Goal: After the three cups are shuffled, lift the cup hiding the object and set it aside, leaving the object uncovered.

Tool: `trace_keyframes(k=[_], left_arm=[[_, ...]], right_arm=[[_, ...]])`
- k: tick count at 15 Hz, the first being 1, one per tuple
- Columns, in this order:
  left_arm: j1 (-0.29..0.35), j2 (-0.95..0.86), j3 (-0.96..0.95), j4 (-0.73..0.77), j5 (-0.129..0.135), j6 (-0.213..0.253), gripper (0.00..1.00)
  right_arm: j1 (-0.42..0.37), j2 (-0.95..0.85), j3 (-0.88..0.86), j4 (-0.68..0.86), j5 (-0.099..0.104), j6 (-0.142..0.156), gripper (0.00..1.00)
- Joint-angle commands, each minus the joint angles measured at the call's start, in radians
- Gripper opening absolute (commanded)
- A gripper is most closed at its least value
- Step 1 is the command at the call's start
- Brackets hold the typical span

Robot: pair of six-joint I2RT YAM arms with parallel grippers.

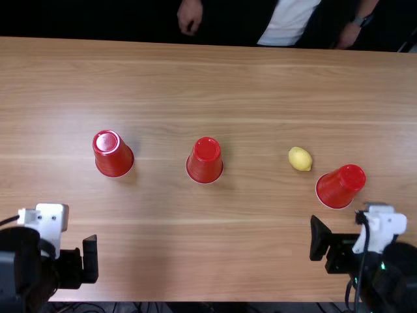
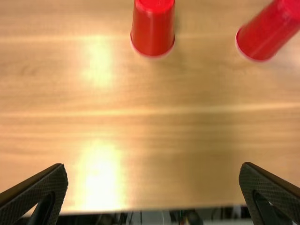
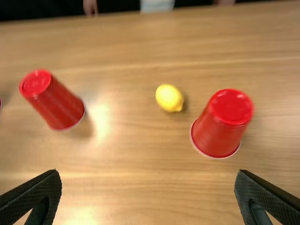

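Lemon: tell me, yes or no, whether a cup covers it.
No, the lemon lies uncovered on the table, beside the right-hand cup.

Black arms (image 1: 26,270) — white wrist blocks (image 1: 45,218)

Blocked across the middle of the light brown wooden counter (image 1: 208,85) by three upturned red plastic cups: left cup (image 1: 113,154), middle cup (image 1: 205,160), right cup (image 1: 340,186). Wide passage between left and middle; narrowed farther right by a small yellow lemon (image 1: 300,158) just beside the right cup.
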Motion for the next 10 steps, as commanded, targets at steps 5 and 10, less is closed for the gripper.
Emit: trace_keyframes(k=[5, 10], left_arm=[[0.034, -0.36, -0.319, 0.135, -0.002, -0.012, 1.0], [0.1, -0.699, -0.6, 0.29, -0.006, -0.008, 1.0]], right_arm=[[-0.024, -0.324, -0.173, 0.044, 0.002, 0.051, 1.0], [-0.079, -0.58, -0.39, 0.069, 0.007, 0.048, 1.0]])
